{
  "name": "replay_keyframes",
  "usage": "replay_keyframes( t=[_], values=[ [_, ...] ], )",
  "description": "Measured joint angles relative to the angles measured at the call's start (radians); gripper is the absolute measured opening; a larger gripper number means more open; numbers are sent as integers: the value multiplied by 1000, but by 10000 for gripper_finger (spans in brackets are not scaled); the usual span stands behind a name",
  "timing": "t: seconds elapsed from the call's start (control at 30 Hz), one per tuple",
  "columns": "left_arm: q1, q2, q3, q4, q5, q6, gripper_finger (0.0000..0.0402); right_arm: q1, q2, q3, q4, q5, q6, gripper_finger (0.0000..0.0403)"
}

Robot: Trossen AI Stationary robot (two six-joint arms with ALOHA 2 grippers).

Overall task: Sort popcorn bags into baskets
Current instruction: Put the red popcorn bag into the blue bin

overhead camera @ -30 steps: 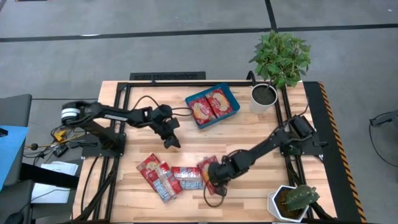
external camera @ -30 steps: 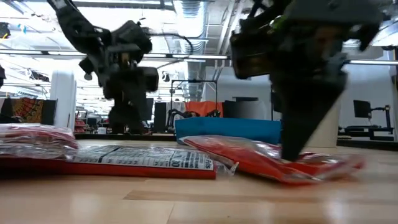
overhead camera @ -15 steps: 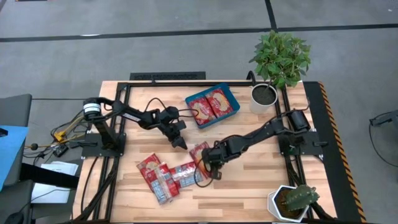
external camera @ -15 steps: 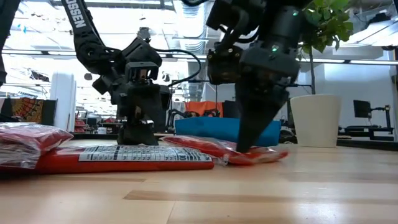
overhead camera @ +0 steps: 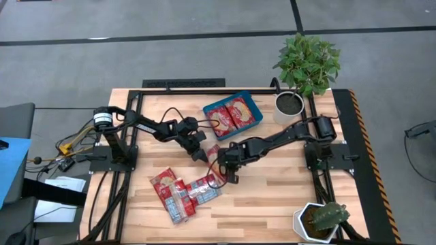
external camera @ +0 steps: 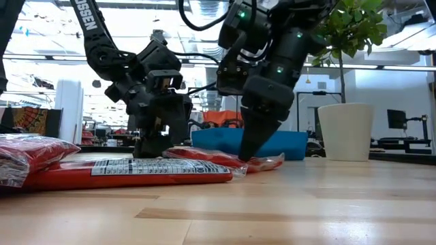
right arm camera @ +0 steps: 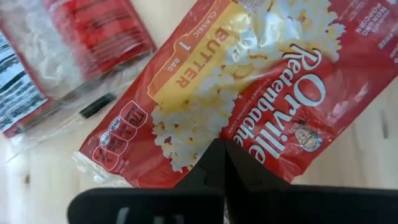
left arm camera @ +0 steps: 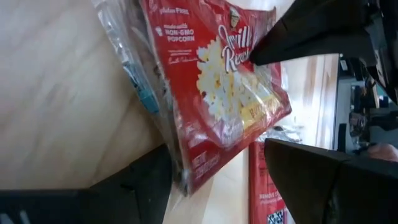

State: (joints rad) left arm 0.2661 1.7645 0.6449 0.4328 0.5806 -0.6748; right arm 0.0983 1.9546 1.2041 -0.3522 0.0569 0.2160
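Observation:
A red popcorn bag [overhead camera: 213, 155] with a cream-yellow picture lies flat on the wooden table between my two grippers. My right gripper [overhead camera: 228, 170] is shut, its tips on the bag's printed face [right arm camera: 249, 81]. My left gripper [overhead camera: 199, 154] is open and low at the bag's left end; in the left wrist view its fingers stand on either side of that end [left arm camera: 186, 180], and I cannot tell whether they touch it. The teal basket [overhead camera: 206, 110] at the far middle holds two red bags. Several more bags [overhead camera: 177, 194] lie near the front edge. My right gripper presses its shut fingertips [right arm camera: 217, 149] down on the middle of the bag's printed face [right arm camera: 205, 124], near the popcorn picture. The fingers come steeply from above, slanting from the table's right. The bag lies flat on the table under them [external camera: 218, 158].
A white pot [overhead camera: 289, 105] with a leafy plant stands at the far right, beside the basket. A second white pot [overhead camera: 320, 219] with a cactus sits at the near right corner. The arms' black frames run along the left and right table edges.
My right gripper, shut the whole time, has gone toward the table's far edge and slightly left, sliding the red bag flat along the table toward my left gripper. My left gripper has come down and a little to the right, to the bag's end.

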Motion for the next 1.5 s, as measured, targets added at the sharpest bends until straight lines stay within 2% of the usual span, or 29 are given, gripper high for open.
replay_keyframes(
  t=[0.13, 0.23, 0.43, 0.6, 0.77, 0.93, 1.07, 1.2, 1.33, 1.5],
  values=[
    [-4, 0, 0, 6, -44, -29, 228, -15, 1, -1, 34, 0, -16, 12],
    [-13, 0, 1, 7, -90, -41, 202, -18, 1, -1, 41, 0, -16, 11],
    [-36, 0, 1, 7, -160, -57, 104, -6, -4, -1, 38, 2, -4, 13],
    [-34, 0, 2, 12, -131, -83, 16, 16, -85, 1, -25, 12, 56, 14],
    [-33, -18, 0, 9, -50, -134, 16, 61, -227, 1, -164, 56, 141, 14],
    [-42, -93, -3, 13, 119, -236, 7, 122, -370, 2, -332, 164, 208, 18],
    [-35, -200, 7, 27, 132, -296, 8, 163, -458, 2, -457, 276, 291, 17],
    [-7, -293, 74, -15, 142, -295, 5, 188, -503, 2, -538, 358, 350, 13],
    [69, -312, 235, -198, 140, -170, 4, 195, -513, 3, -572, 373, 360, 16],
    [182, -244, 544, -604, 100, 166, 4, 196, -506, 2, -593, 372, 360, 21]
  ],
)
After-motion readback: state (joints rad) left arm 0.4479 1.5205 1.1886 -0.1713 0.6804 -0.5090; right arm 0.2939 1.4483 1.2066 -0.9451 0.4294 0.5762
